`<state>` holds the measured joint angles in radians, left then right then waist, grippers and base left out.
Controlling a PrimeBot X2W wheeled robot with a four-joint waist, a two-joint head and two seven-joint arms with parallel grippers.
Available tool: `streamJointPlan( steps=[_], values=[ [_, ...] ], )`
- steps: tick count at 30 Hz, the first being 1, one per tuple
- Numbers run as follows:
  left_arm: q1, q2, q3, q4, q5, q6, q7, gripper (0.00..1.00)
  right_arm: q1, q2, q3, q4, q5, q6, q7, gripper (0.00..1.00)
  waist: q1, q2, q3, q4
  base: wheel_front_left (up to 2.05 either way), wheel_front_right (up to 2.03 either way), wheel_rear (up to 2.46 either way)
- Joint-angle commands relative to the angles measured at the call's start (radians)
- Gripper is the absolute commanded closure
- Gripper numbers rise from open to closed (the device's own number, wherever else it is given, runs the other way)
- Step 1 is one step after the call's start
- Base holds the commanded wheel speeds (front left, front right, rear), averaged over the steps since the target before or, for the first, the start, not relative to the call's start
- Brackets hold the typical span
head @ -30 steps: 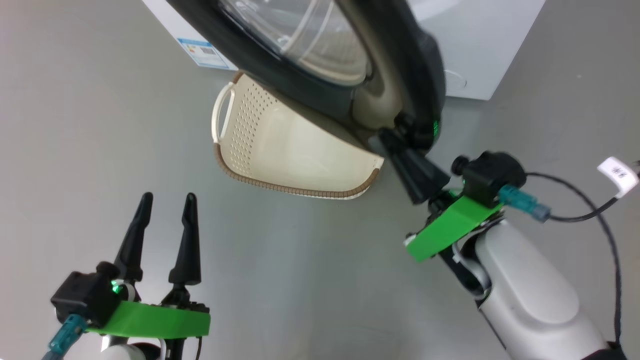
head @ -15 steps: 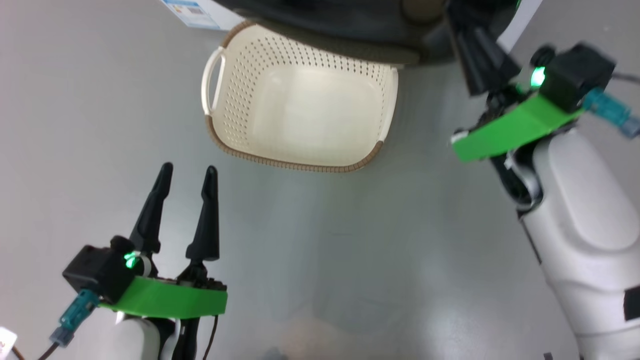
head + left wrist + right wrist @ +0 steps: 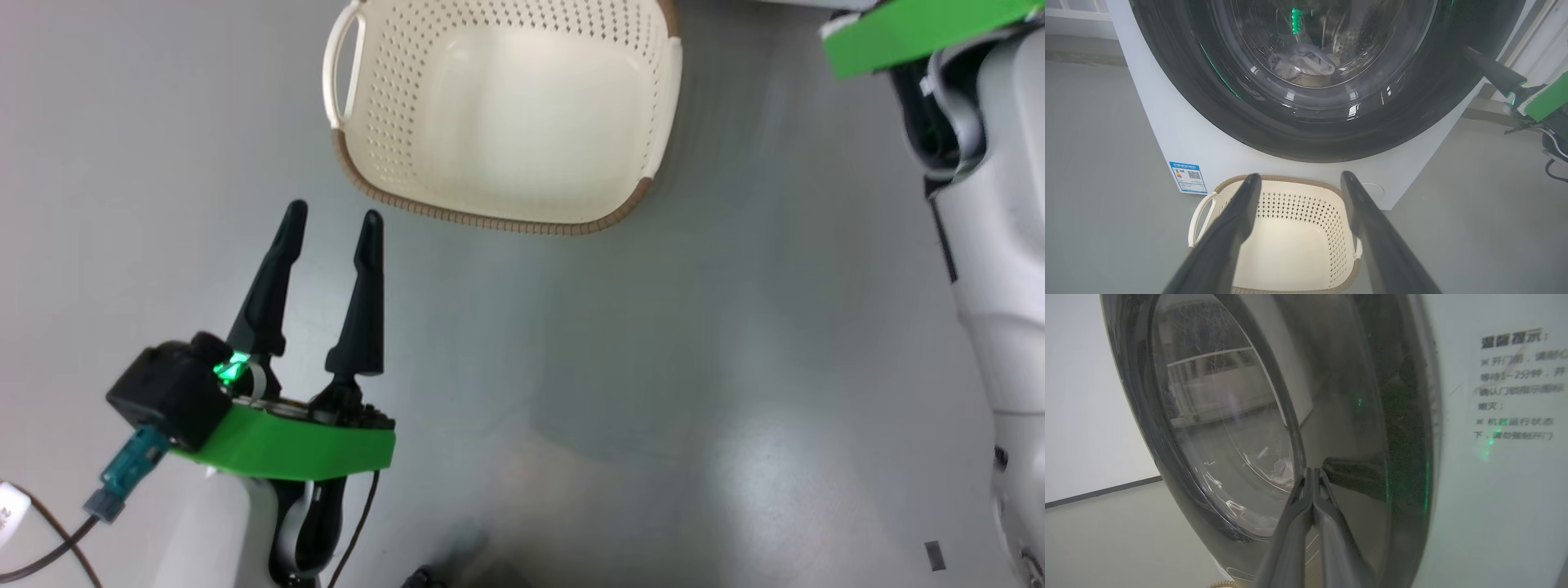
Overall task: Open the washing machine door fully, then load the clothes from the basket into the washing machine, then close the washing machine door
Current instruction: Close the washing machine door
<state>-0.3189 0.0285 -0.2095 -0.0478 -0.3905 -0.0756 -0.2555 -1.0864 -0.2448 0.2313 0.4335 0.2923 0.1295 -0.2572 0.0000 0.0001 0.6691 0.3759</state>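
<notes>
The washing machine door (image 3: 1331,136) lies against the white washing machine (image 3: 1208,151), its black rim glossy. Through its glass the clothes (image 3: 1300,65) show as a pale heap in the steel drum. My right gripper (image 3: 1312,470) is shut with nothing in it, its tips against the door's black rim (image 3: 1404,416). It is also in the left wrist view as the right gripper (image 3: 1470,52) at the door's right edge. The cream basket (image 3: 522,131) sits empty on the floor before the machine. My left gripper (image 3: 333,214) hovers open just short of the basket (image 3: 1290,245).
A blue label sticker (image 3: 1188,176) marks the machine's lower left front. Grey floor (image 3: 653,408) spreads around the basket. My right forearm (image 3: 996,245) stands along the right edge of the head view. A cable (image 3: 49,555) trails from the left wrist.
The head camera has tilted down, so the door has left its view. The right gripper has moved up and forward with the door's edge. My left gripper has stayed open.
</notes>
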Motion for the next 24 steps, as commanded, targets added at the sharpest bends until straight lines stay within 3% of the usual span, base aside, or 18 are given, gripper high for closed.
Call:
streamJointPlan(
  steps=[1,11,24],
  values=[
    [-0.012,0.022,0.022,-0.03,-0.011,-0.002,-0.006,0.0,-0.03,0.025,-0.007,-0.011,-0.011,0.001,-0.005,1.0,0.0,-0.0001,0.035,0.021,0.0,0.0,0.0],
    [-0.053,0.022,-0.001,-0.037,-0.026,0.0,-0.006,0.0,-0.13,0.031,-0.014,0.044,-0.041,0.001,-0.005,1.0,0.0,-0.0001,0.064,0.03,0.0,0.0,0.0],
    [-0.048,0.022,0.028,-0.028,-0.006,-0.005,-0.006,0.0,-0.036,0.04,0.035,0.045,0.001,0.001,-0.005,1.0,0.0,-0.0001,0.015,-0.013,0.0,0.0,0.0]
  ],
)
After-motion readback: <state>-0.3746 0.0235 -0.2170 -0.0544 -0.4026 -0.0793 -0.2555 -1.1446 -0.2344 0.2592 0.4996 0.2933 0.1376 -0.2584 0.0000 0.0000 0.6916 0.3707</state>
